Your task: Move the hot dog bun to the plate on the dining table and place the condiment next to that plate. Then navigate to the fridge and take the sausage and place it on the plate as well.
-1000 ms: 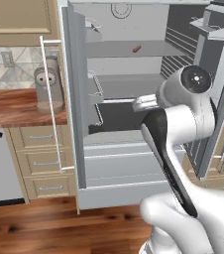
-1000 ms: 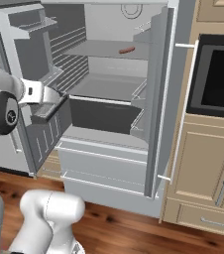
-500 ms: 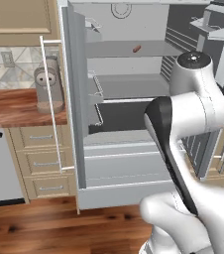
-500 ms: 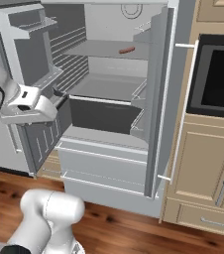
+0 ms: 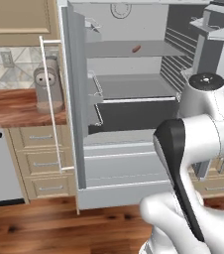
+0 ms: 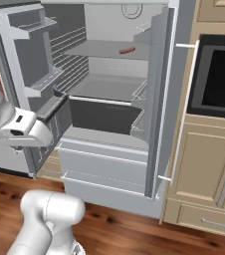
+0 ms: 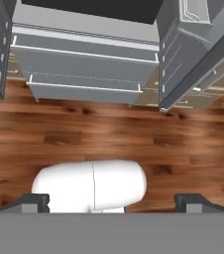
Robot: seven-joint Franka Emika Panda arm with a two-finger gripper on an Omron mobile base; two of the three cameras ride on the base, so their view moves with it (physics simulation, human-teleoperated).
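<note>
Facing open fridge [image 6: 109, 119] | sausage [image 6: 127, 50] on upper shelf | hand [image 7: 111, 201] released, empty, pointing at floor

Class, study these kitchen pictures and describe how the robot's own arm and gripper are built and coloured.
The arm has smooth, glossy white rounded shells with a black band along one link and a dark round cap on a joint. The gripper has two small dark grey, blocky finger tips. The white hand body carries a small dark mark. No cables are visible.
</note>
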